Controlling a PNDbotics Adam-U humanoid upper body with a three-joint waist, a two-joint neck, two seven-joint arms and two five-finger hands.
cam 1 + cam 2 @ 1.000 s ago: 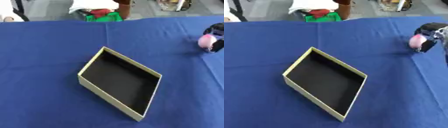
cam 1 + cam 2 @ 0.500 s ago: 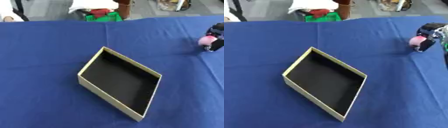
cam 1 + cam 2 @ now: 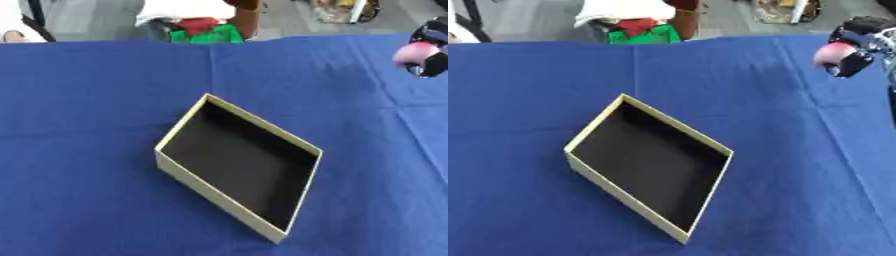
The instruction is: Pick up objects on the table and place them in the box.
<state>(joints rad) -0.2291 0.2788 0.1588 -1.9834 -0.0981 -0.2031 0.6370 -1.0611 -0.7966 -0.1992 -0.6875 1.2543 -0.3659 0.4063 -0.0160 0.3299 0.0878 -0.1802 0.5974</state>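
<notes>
An open cream box (image 3: 593,175) with a dark inside lies askew in the middle of the blue table (image 3: 527,90); nothing shows inside it. At the upper right my right hand (image 3: 857,37) hangs in the air over the table's far right part, its black fingers curled round a small pink round object (image 3: 831,52). It is well apart from the box, up and to the right of it. My left hand shows in neither view.
Beyond the table's far edge lie a green and red thing (image 3: 640,31) and white cloth (image 3: 619,9) on the floor. The blue cloth has fold creases near the right side (image 3: 833,120).
My right hand with the pink object has risen and moved toward the table's far right corner. The box has not moved.
</notes>
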